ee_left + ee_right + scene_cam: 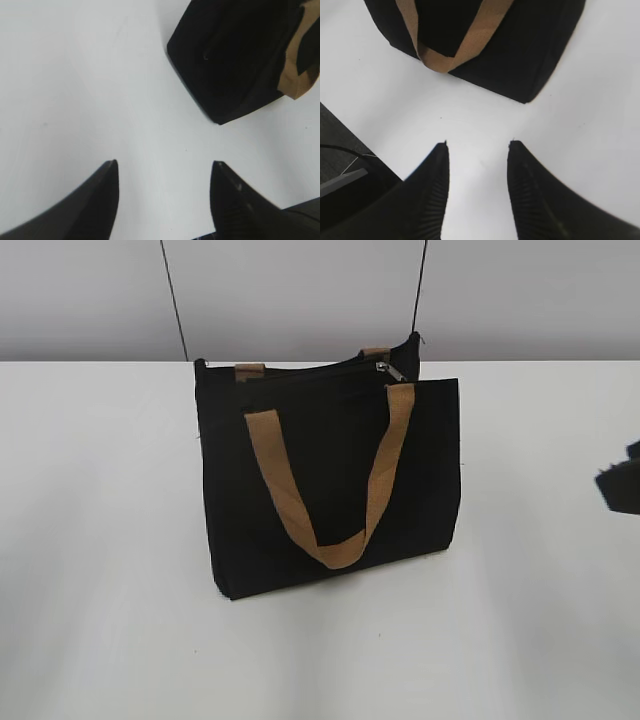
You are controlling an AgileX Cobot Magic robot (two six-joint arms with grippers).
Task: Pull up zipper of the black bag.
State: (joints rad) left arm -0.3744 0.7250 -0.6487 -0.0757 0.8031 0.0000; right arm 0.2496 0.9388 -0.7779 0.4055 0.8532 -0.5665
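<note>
The black bag (pixel 330 480) stands upright in the middle of the white table, one tan strap handle (pixel 330 485) hanging down its front. The zipper (pixel 386 370) runs along the top edge, its small silver slider near the right end. The bag also shows in the left wrist view (pixel 235 55) and the right wrist view (pixel 520 45). My left gripper (pixel 165 165) is open and empty over bare table, apart from the bag's corner. My right gripper (pixel 477 145) is open and empty, in front of the bag's bottom edge; a dark part of it (pixel 622 485) shows at the exterior view's right edge.
The white table (pixel 100 540) spreads around the bag. A grey wall with two thin dark cables (pixel 175 300) stands behind. In the right wrist view the table's edge and dark floor (pixel 340 150) lie at the lower left.
</note>
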